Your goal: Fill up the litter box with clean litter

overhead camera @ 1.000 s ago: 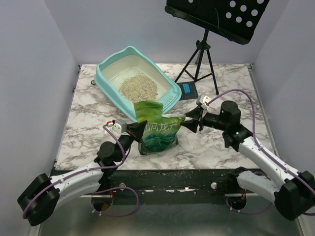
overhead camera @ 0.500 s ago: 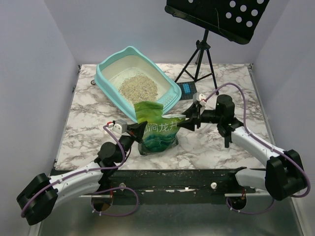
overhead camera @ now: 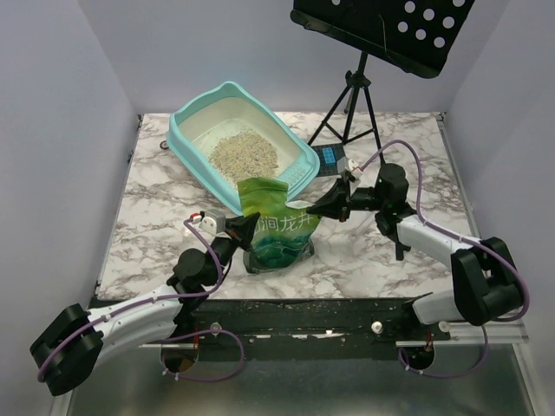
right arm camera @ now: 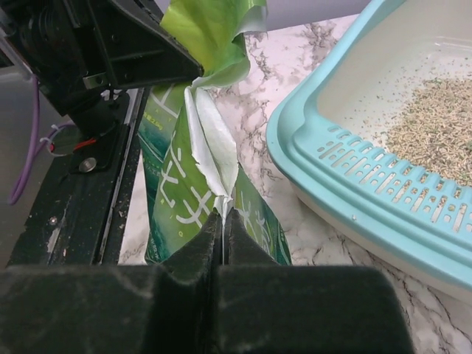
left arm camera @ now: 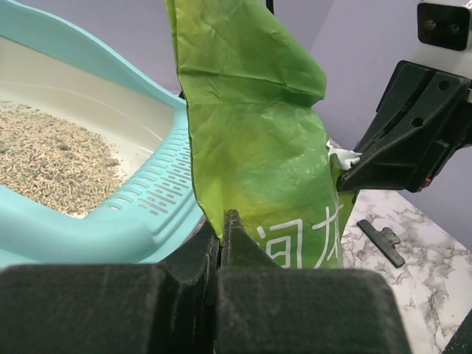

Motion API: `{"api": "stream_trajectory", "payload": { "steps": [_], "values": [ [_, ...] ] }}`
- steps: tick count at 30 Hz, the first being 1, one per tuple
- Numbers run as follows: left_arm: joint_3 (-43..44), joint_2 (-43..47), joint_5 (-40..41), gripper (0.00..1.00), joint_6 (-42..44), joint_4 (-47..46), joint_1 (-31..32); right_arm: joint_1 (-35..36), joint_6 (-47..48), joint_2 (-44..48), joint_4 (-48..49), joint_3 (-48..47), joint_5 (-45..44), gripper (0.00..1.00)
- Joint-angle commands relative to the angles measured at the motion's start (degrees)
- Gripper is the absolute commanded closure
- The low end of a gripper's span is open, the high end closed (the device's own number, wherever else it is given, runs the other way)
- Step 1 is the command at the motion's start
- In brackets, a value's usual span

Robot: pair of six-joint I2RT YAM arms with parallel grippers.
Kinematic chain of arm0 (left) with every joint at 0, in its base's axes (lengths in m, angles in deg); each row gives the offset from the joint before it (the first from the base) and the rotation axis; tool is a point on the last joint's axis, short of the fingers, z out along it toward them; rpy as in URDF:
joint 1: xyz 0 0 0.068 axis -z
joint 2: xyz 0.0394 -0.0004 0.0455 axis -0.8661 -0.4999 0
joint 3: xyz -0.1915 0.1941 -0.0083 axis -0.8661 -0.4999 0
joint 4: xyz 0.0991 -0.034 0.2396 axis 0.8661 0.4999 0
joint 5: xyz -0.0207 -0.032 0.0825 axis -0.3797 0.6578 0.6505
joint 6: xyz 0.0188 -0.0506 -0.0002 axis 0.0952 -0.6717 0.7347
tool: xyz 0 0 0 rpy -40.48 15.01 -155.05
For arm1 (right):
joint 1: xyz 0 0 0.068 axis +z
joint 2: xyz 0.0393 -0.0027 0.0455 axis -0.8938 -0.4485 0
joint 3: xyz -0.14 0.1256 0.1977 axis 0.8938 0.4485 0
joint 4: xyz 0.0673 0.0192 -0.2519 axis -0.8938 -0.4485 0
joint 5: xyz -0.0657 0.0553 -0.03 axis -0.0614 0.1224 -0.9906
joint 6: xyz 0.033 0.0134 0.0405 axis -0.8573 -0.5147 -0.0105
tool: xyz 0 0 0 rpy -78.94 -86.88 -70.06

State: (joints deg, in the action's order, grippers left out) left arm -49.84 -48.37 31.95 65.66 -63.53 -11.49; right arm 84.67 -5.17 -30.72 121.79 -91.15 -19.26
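The light-teal litter box (overhead camera: 186, 143) stands at the back left of the table with a pile of clean litter (overhead camera: 244, 157) inside; both also show as the litter box (left arm camera: 96, 221) (right arm camera: 346, 158) and the litter (left arm camera: 51, 158) (right arm camera: 435, 125). A green foil bag (overhead camera: 279, 232) stands upright just in front of the box, its torn top open. My left gripper (overhead camera: 245, 227) (left arm camera: 223, 217) is shut on the bag's left edge. My right gripper (overhead camera: 319, 210) (right arm camera: 223, 215) is shut on the bag's right top edge (right arm camera: 214, 158).
A black tripod (overhead camera: 355, 104) with a perforated black plate (overhead camera: 390, 26) stands at the back right, a small dark scale (overhead camera: 331, 158) at its feet. A black clip (left arm camera: 381, 240) lies on the marble. Litter crumbs lie along the table's near edge (overhead camera: 295, 303).
My right gripper moved left to the bag's right top edge and closed on it. The left gripper kept its hold and did not move.
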Motion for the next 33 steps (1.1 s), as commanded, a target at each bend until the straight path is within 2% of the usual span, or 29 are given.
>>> {"api": "stream_trajectory", "payload": {
  "steps": [1,6,8,12,16,22,26,29,31,33],
  "values": [
    [3.84,2.61,0.57,1.00,0.79,1.41,0.09,0.04,-7.08,-1.49,12.03,1.30,2.72,1.00],
    [9.02,6.39,-1.54,1.00,-2.45,15.64,0.00,0.04,-14.54,0.09,11.43,1.91,0.52,1.00],
    [10.96,8.50,-3.47,1.00,-4.91,22.05,0.00,0.04,-17.01,2.72,8.88,2.79,-0.45,0.99],
    [11.84,14.73,-5.67,1.00,-9.22,30.33,-0.08,0.04,-26.05,11.41,10.37,9.02,-5.09,1.00],
    [11.14,22.03,-5.15,1.00,-14.75,37.54,-0.17,0.04,-30.28,17.05,-4.19,9.12,-7.04,0.99],
    [9.30,30.30,-6.02,1.00,-25.64,47.21,-0.35,0.04,-39.07,25.75,-13.96,11.32,-11.43,0.99],
    [11.13,30.31,-12.43,1.00,-31.62,51.34,-0.35,0.04,-42.77,27.26,-20.30,10.01,-10.65,0.99],
    [15.87,26.63,-17.17,1.00,-36.02,59.94,-0.35,0.04,-44.87,27.08,-23.99,9.82,-8.98,0.99],
    [17.72,24.08,-23.14,1.00,-39.62,64.86,-0.35,0.04,-45.50,27.43,-25.83,9.74,-7.40,1.00],
    [20.18,23.28,-27.28,1.00,-39.46,70.57,-0.35,0.04,-44.62,27.87,-30.21,8.60,-6.43,0.99]
  ]
}}
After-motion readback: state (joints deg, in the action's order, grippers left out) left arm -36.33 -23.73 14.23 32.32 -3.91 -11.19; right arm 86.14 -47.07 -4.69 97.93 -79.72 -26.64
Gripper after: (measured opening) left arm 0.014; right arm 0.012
